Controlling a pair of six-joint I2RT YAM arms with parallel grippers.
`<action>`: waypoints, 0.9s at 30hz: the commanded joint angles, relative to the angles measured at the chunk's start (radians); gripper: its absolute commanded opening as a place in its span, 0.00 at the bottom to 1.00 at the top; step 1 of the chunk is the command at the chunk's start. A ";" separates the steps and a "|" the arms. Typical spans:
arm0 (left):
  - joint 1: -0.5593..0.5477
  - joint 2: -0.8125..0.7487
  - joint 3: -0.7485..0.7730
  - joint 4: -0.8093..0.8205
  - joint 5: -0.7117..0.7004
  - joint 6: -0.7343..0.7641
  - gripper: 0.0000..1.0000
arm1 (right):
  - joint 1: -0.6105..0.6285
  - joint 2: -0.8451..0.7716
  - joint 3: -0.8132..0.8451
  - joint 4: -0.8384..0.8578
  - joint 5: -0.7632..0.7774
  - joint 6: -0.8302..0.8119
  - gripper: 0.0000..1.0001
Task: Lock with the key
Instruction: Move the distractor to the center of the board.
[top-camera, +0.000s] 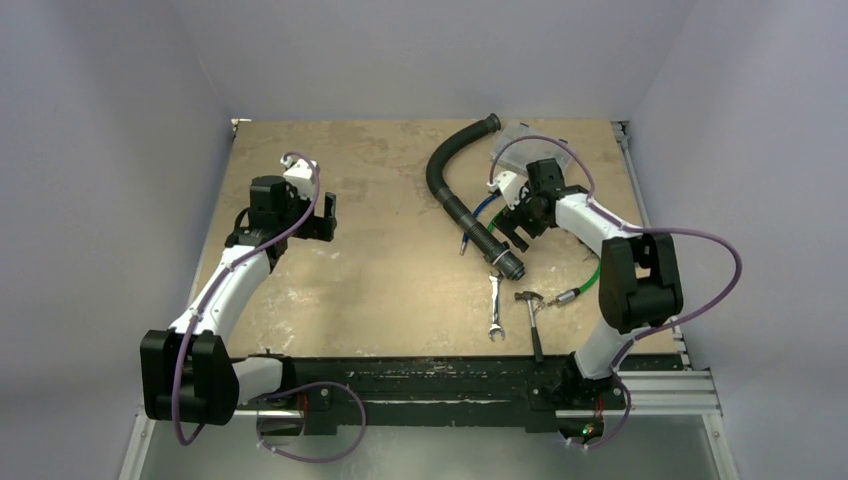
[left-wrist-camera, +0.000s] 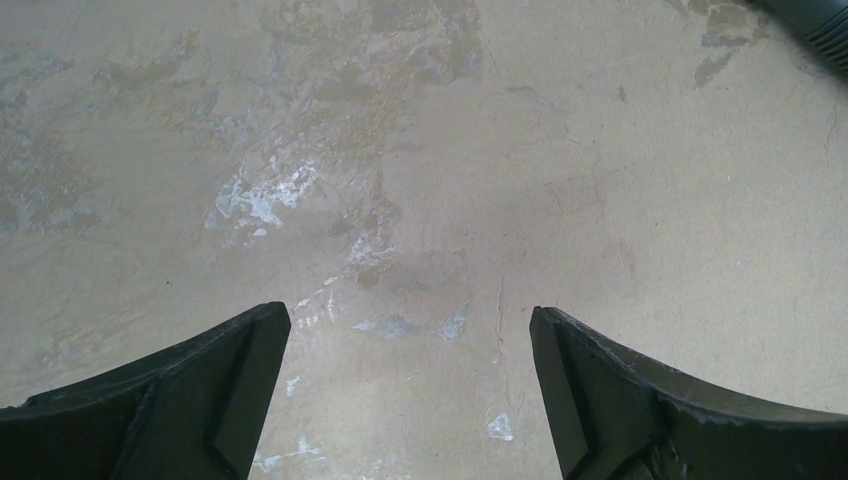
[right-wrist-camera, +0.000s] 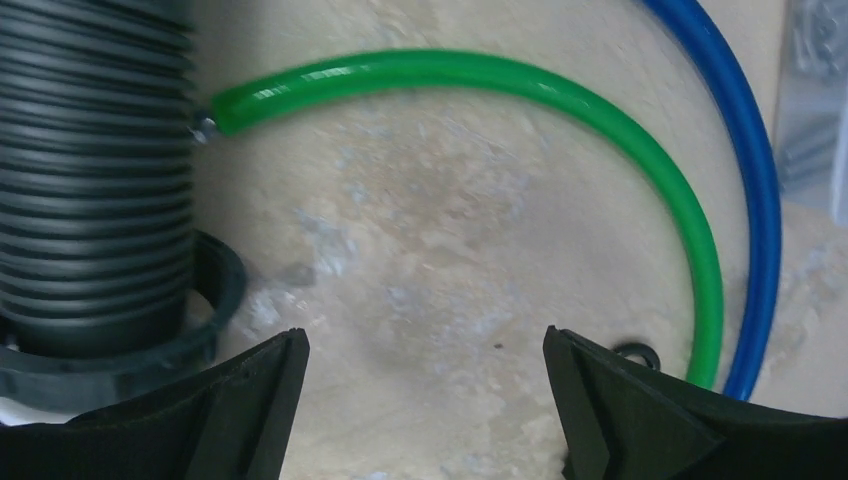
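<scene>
I see no clear key or padlock in any view. A green cable (top-camera: 592, 275) with a metal end piece (top-camera: 565, 297) lies at the right. It curves across the right wrist view (right-wrist-camera: 600, 120) beside a blue cable (right-wrist-camera: 750, 170). A small black ring (right-wrist-camera: 636, 351) peeks out by my right finger. My right gripper (top-camera: 515, 225) is open and empty over bare table between the hose and the cables; it also shows in its wrist view (right-wrist-camera: 425, 340). My left gripper (top-camera: 325, 215) is open and empty over bare table at the left, as its wrist view (left-wrist-camera: 410, 320) shows.
A black corrugated hose (top-camera: 455, 190) curves from the back centre to mid table, and its collar end sits left of my right fingers (right-wrist-camera: 95, 170). A wrench (top-camera: 495, 305) and a hammer (top-camera: 533, 320) lie near the front. A clear plastic box (top-camera: 530, 145) lies at the back right.
</scene>
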 joint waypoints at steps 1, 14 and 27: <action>0.008 -0.005 0.031 0.033 0.020 -0.010 1.00 | 0.049 0.020 0.094 -0.046 -0.088 0.014 0.99; 0.008 0.001 0.028 0.033 0.020 -0.010 1.00 | 0.290 0.238 0.365 -0.143 -0.285 0.112 0.99; 0.008 -0.003 0.033 0.033 0.040 -0.040 1.00 | 0.361 0.568 0.805 -0.076 -0.331 0.313 0.99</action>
